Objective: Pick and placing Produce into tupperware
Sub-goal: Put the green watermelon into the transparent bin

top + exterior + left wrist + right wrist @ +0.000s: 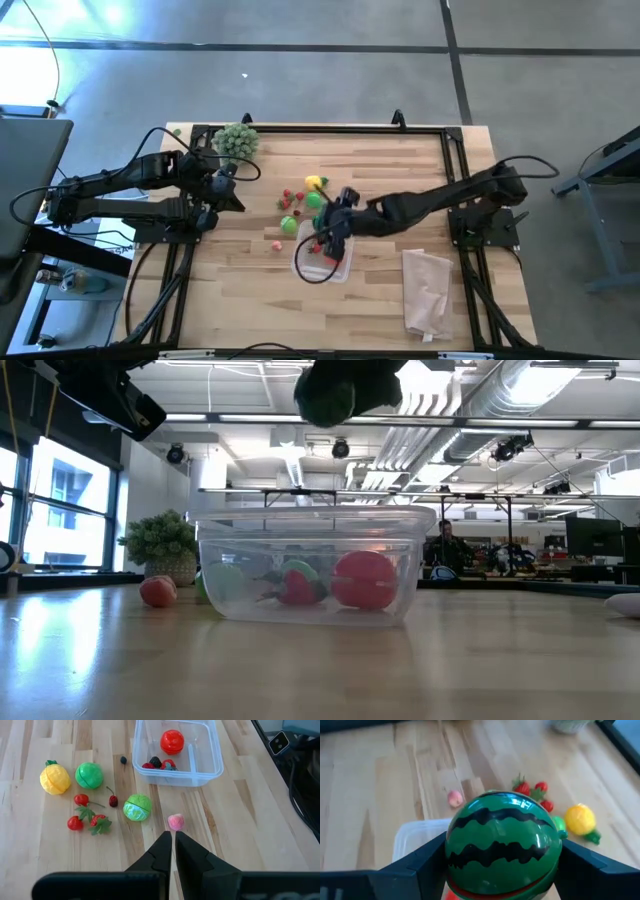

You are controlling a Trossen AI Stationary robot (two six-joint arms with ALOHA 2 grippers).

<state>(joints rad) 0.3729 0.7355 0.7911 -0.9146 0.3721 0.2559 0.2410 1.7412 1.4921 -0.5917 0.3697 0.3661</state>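
Carrying is the step in hand: the right gripper (502, 870) is clamped on the round dark-green striped toy watermelon (503, 842), its fingers held wide by the ball, and is moving above the small clear squarish plastic tupperware (322, 262) near the middle of the light wooden desk (240, 300). In the low view the ball (330, 395) hangs well above the container's rim (310, 515). A good drop is judged to need the ball centred over the open mouth and lowered close to the rim before the fingers are parted, since a round ball let go from height may bounce out or strike the wall. Free floor space should be favoured, because a round red toy fruit (172, 741) and a few small dark and red pieces (159, 764) already lie inside.

The left gripper (173, 840) is pressed shut and empty, waiting at the desk's left side, pointed toward a small pink toy piece (175, 822).

Still outside on the desk are noted a yellow toy fruit (55, 779), a plain green ball (89, 775), a light-green ribbed ball (137, 807) and small red cherries and strawberries (87, 817).

Hidden or unclear: the tupperware's interior is covered by the right arm in the high view; the watermelon fills the right wrist view, so its alignment over the mouth cannot be confirmed. The small dark pieces inside cannot be identified.
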